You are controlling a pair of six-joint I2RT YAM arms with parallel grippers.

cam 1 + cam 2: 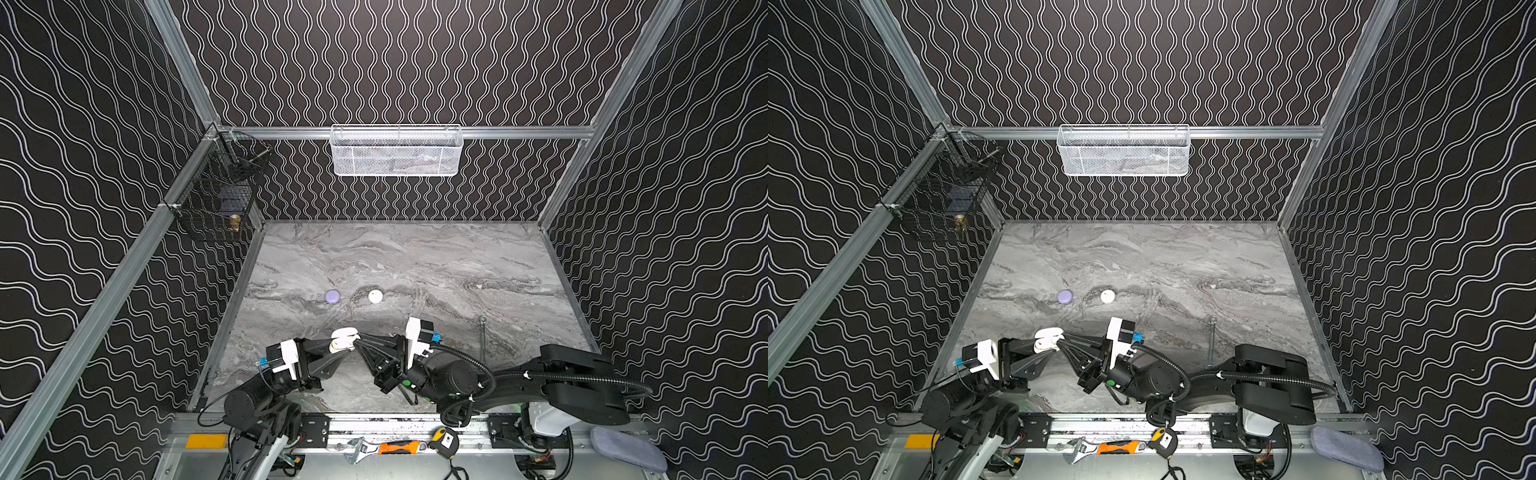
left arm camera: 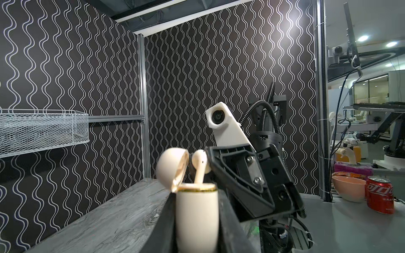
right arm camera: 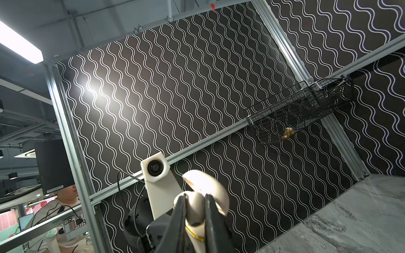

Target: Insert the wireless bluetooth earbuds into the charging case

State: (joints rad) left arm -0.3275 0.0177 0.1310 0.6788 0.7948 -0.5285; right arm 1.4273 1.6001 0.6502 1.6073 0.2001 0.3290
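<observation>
Clamping the cream case (image 2: 197, 216) upright in the left gripper (image 2: 196, 195), jaws tight on its sides, lid (image 2: 172, 168) swung open and leaning away from the approach. Pinching one cream earbud (image 2: 199, 161) by its head in the right gripper (image 3: 195, 198), jaws closed on it. Holding both raised over the front middle of the table (image 1: 415, 257), gripper tips almost meeting in both top views. Pointing the stem down at the gold rim, tip at or just inside the mouth. Seeing nothing of the socket itself, so not judging the tip seated or unseated.

Reading this as the seating step. Lining the stem up with its socket rather than with the rim, then lowering slowly and straight, without twisting. Bracing the case firmly against tipping under the push. Minding the lid, just beside the earbud's head, and avoiding nudging it shut. Easing the right jaws apart only after seating the head flush in its well. Leaving the lavender case (image 1: 333, 296) and white case (image 1: 375, 296), lying shut farther back, for later.
</observation>
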